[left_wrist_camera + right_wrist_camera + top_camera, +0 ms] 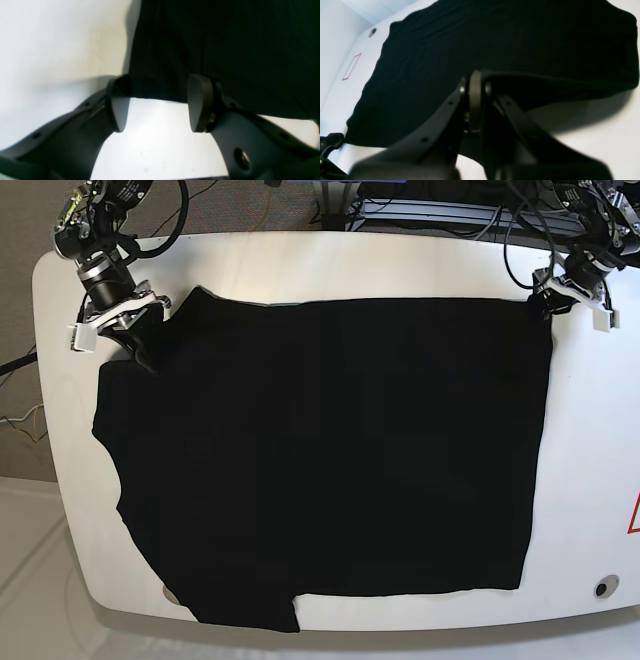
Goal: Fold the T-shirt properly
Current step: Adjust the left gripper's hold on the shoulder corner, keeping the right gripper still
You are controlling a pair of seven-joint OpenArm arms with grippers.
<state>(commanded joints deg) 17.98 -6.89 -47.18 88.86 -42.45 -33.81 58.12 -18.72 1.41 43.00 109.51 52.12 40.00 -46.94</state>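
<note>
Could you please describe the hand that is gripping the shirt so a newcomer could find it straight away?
Start at the white table and the black T-shirt spread over it. Go to the shirt's far corner by the sleeve, on the base view's left: the right hand is pinched shut on cloth there, whereas the left hand stands open at the opposite corner.

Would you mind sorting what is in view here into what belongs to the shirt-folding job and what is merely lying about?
Part of the job:
T-shirt, spread on the table
right gripper, shut on a lifted edge of the cloth
left gripper, fingers open at the hem

Just there:
white table
pink rectangle mark
cables behind the table
</note>
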